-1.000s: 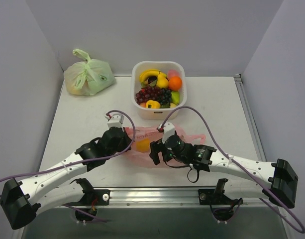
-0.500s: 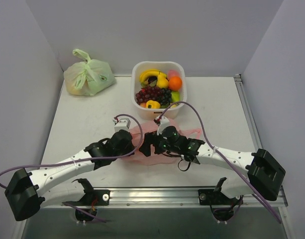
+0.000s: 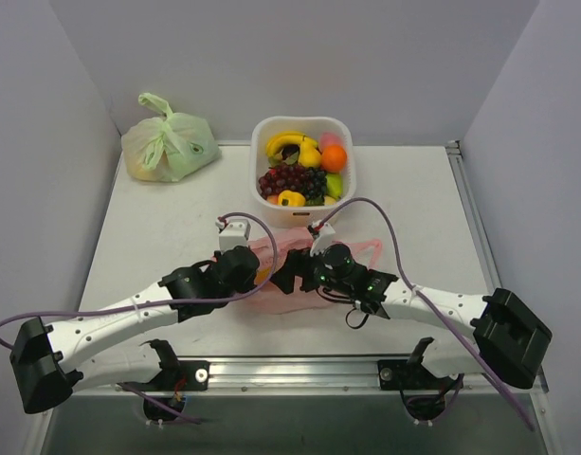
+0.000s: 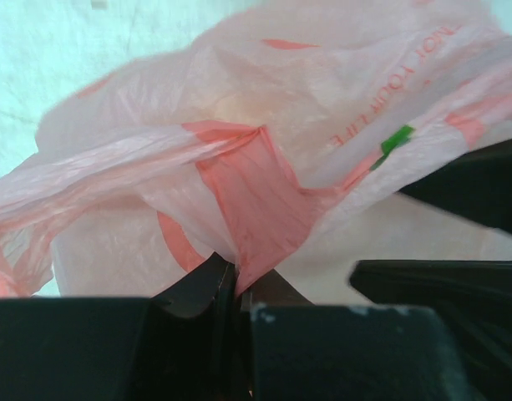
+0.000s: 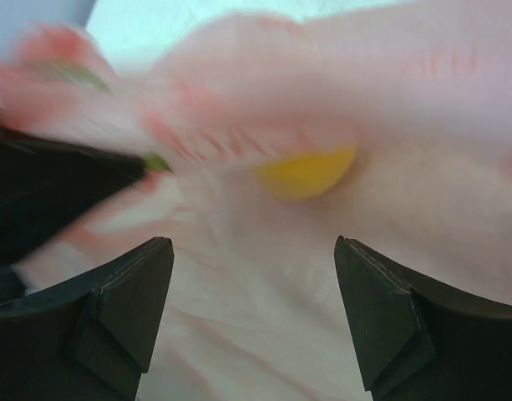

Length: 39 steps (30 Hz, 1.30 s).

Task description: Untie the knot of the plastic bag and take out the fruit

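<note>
The pink plastic bag (image 3: 290,275) lies on the table between my two grippers; it fills the left wrist view (image 4: 322,100) and the blurred right wrist view (image 5: 389,100). My left gripper (image 4: 236,284) is shut on a pinched fold of the pink bag; in the top view it sits at the bag's left edge (image 3: 255,272). My right gripper (image 5: 254,251) is open, jaws wide apart just above the bag, over its middle in the top view (image 3: 288,275). A yellow-orange fruit (image 5: 306,171) shows through the plastic. I cannot make out the knot.
A white basket (image 3: 302,171) full of fruit stands behind the bag. A tied pale green bag (image 3: 169,142) sits at the back left. The table's metal front rail (image 3: 299,374) runs between the arm bases.
My left arm has barely moved, with the pink bag about where it was. My right gripper has shifted left over the bag's middle. My left gripper keeps its hold on the plastic.
</note>
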Tool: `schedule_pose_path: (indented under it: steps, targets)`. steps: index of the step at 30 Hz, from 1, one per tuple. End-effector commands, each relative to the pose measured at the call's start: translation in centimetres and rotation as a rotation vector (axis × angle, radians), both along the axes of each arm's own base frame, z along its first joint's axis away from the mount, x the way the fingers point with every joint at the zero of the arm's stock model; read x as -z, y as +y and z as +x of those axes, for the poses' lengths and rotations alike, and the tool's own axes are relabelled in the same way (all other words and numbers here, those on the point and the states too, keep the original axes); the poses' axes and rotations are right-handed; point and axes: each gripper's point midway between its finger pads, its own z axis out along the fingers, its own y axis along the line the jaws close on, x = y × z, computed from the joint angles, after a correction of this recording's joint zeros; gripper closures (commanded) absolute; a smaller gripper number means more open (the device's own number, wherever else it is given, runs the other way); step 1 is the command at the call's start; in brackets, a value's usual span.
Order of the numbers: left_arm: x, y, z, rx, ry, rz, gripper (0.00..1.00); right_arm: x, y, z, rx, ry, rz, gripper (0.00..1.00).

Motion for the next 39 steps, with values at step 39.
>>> schedule_pose_path:
  steps: [39]
  targets:
    - [-1.1, -3.5, -2.8, 0.067, 0.034, -0.012, 1.00, 4.3, -2.9, 5.6, 0.287, -0.204, -0.377, 0.01]
